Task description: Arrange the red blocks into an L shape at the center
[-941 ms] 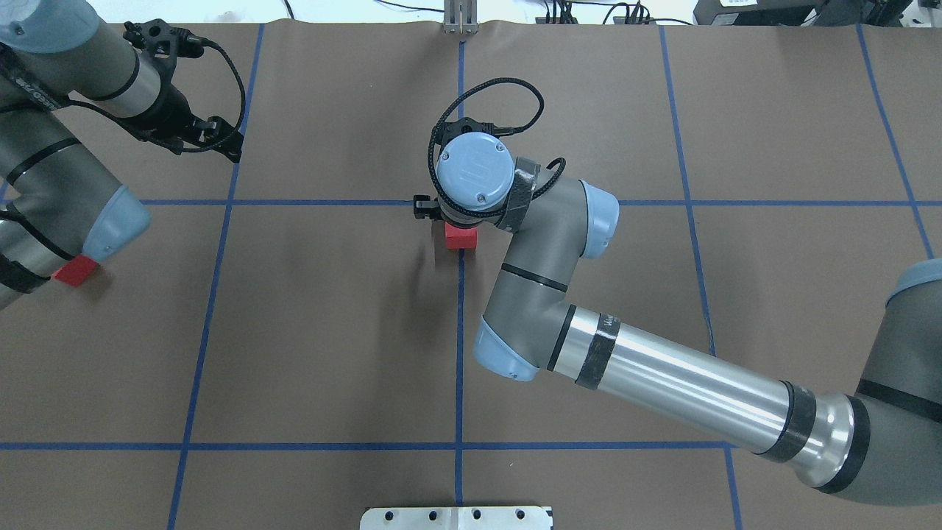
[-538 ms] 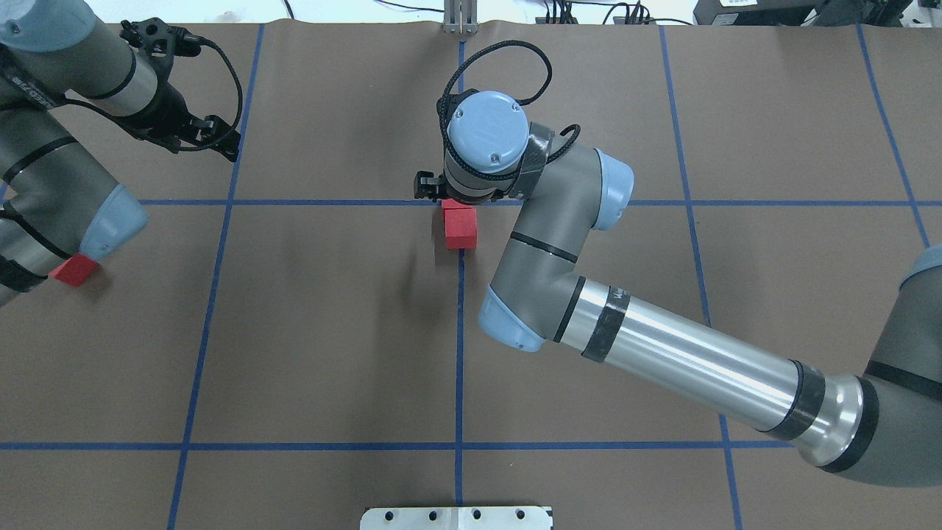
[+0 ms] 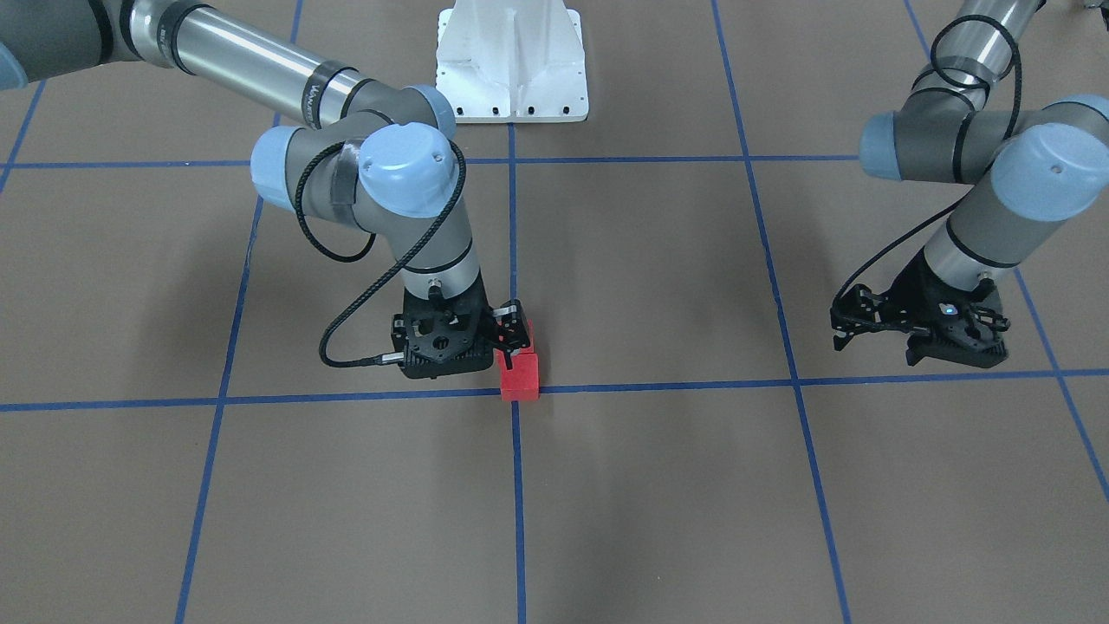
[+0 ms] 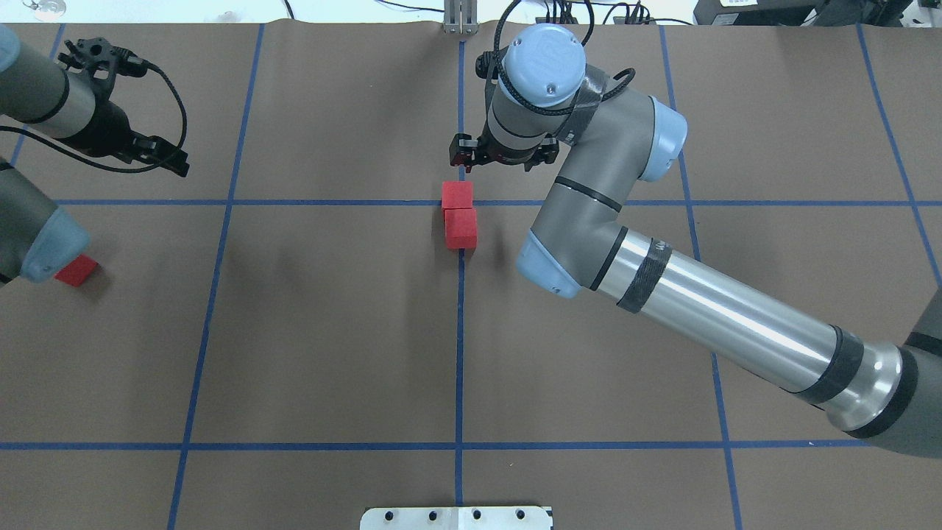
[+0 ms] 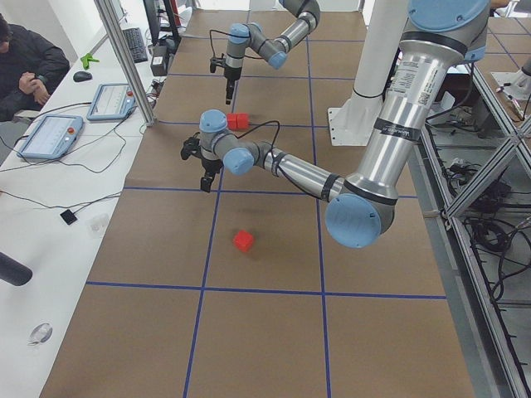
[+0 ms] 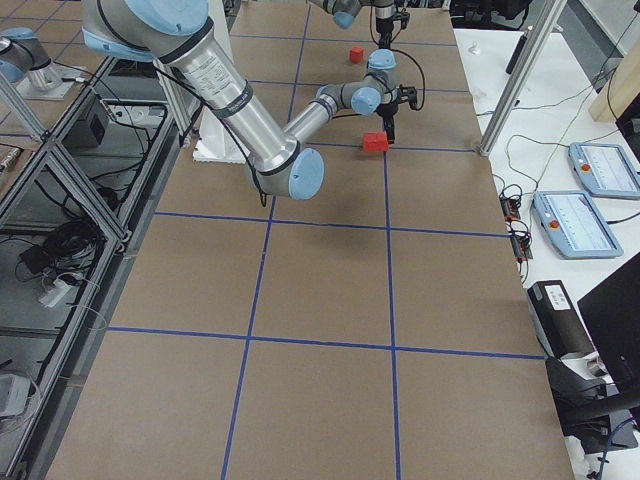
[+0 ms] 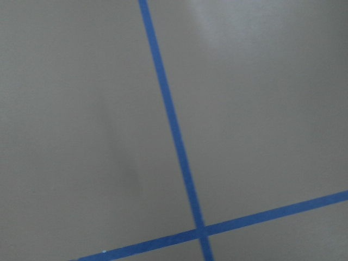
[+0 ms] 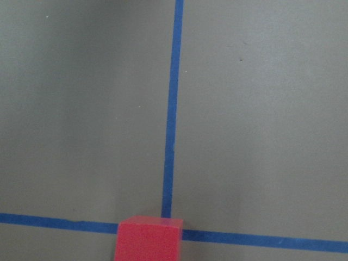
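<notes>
Two red blocks (image 4: pixel 461 228) touch in a line, far one (image 4: pixel 457 196) on the centre cross (image 4: pixel 480 202); third block (image 4: pixel 76 270) sits well off left (alone). R end effector (image 3: pixel 511 328) open, empty; L end effector (image 3: pixel 845 321) open too.

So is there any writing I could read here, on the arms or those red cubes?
right arm's silver tube: dark lettering, too blurred to read.
left arm's silver tube: dark lettering, too small to read.
red blocks: plain, no text.
Nothing else carries legible words or numbers.
</notes>
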